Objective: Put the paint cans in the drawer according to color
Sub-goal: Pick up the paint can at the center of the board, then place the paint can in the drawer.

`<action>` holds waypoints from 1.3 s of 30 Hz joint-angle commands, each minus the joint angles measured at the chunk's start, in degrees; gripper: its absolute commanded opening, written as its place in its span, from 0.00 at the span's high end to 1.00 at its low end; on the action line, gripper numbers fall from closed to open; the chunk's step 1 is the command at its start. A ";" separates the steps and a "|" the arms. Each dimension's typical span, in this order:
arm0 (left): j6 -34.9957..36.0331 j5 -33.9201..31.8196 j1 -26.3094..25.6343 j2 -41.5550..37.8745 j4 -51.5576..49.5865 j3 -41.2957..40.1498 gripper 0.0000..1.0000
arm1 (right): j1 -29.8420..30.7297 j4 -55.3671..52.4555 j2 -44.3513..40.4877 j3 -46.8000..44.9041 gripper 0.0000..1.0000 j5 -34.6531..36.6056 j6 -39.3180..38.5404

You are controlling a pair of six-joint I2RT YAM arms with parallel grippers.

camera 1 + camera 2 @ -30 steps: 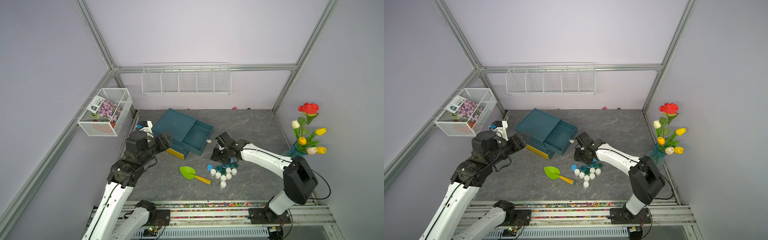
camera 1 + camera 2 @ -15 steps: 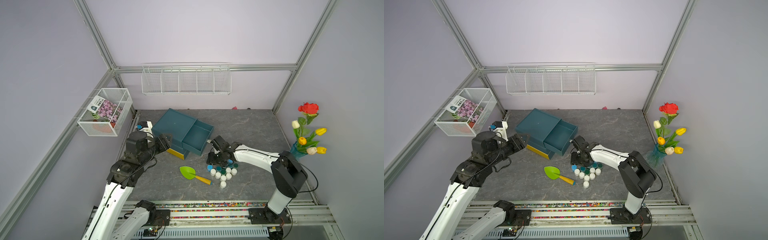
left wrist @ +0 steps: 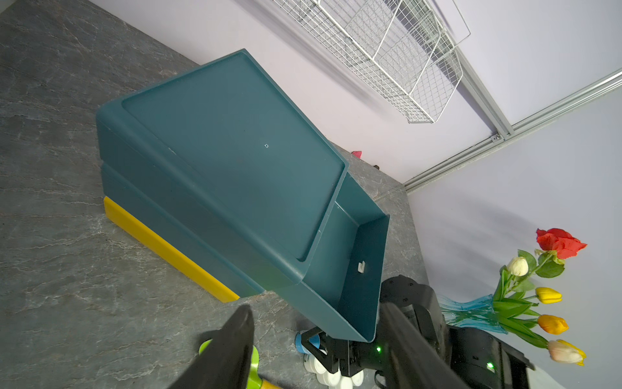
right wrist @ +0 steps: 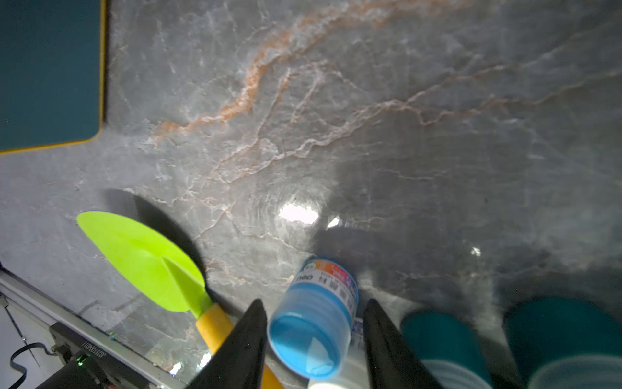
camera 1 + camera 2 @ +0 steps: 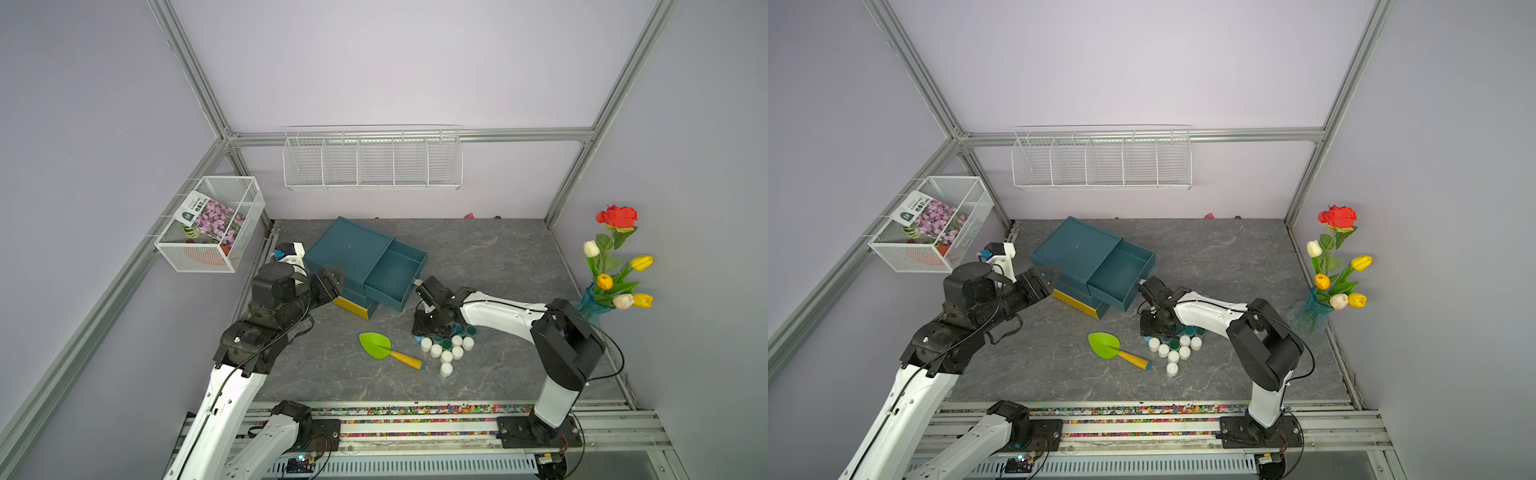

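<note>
Paint cans [image 5: 446, 349] stand in a tight cluster on the table [image 5: 498, 257], right of centre, all outside the drawer unit [image 5: 349, 253].

At the left wall, a white wire basket [image 5: 195, 266] holds a flower seed packet [image 5: 212, 216]. Locate the left hand [image 5: 334, 280] just beside the near left corner of the drawer unit. In the left wrist view its fingers [image 3: 235, 336] stand wide apart with nothing between them.

The teal drawer unit sits at an angle on the table. Its upper drawer [image 5: 395, 270] is pulled out toward the right, and a yellow strip [image 5: 351, 305] runs along the lower front edge. A green trowel [image 5: 376, 345] with a yellow handle lies just left of the cans.

The right hand [image 5: 426, 330] points down at the left edge of the cluster, near the corner of the upper drawer. In the right wrist view a blue paint can [image 4: 313, 330] sits tilted between its fingers [image 4: 242, 343], each finger close alongside. You cannot tell whether they grip it. Teal-lidded cans [image 5: 459, 330] stand just beside it; white cans [image 5: 446, 356] fill the near side of the cluster.

At the right wall stands a vase [image 5: 590, 299] of flowers.
</note>
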 commanded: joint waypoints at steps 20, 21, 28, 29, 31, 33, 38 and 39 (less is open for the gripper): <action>1.13 -0.34 -0.26 -0.07 -0.14 0.53 0.38 | -2.14 -24.30 -14.62 7.56 0.92 21.45 2.16; 1.52 -0.25 -0.25 0.09 -0.14 0.75 0.38 | -2.19 -25.97 -16.44 9.67 0.92 23.09 1.52; 7.73 2.79 -0.48 1.66 -0.85 2.76 0.40 | -2.22 -30.98 -16.64 29.52 0.92 24.05 -5.47; 9.28 3.66 -0.51 2.32 -1.06 3.34 0.41 | -2.27 -32.35 -14.29 33.91 0.93 22.39 -6.37; 11.55 4.67 -0.88 3.75 -2.08 4.68 0.41 | -1.97 -35.08 -8.87 42.45 0.94 19.43 -7.57; 13.17 4.18 -1.51 4.94 -3.23 6.25 0.42 | -1.35 -38.37 -2.97 51.34 0.95 17.72 -8.25; 12.33 3.44 -1.82 4.99 -2.51 6.57 0.42 | 0.81 -44.18 7.98 66.40 0.95 14.54 -9.47; 11.84 3.44 -1.83 4.85 -2.27 6.45 0.42 | 1.28 -45.80 9.99 68.73 0.96 13.89 -9.37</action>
